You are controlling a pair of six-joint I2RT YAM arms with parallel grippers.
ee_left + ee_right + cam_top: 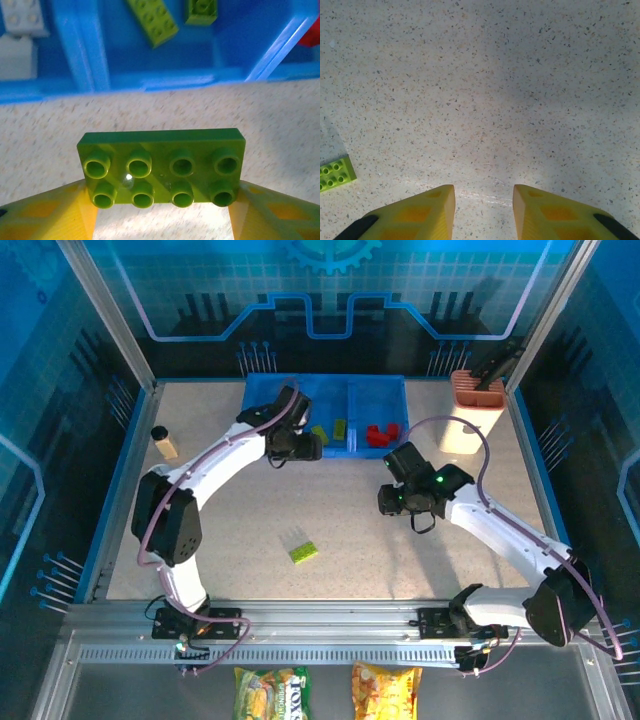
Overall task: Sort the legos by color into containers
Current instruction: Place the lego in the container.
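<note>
The left gripper [162,212] clamps a flat lime green plastic brick [162,150] just before the near wall of the blue plastic tray [150,82]. If released here, it may drop on the table [280,115]. The right gripper [484,210] hangs with jaws apart, empty.

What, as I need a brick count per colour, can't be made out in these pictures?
Top view: the left compartment of the tray, mostly behind the left arm; red legos too small to count.
Left wrist view: white legos cut off by the left edge, a red lego by the right edge.
Right wrist view: a green lego cut off by the left edge.
</note>
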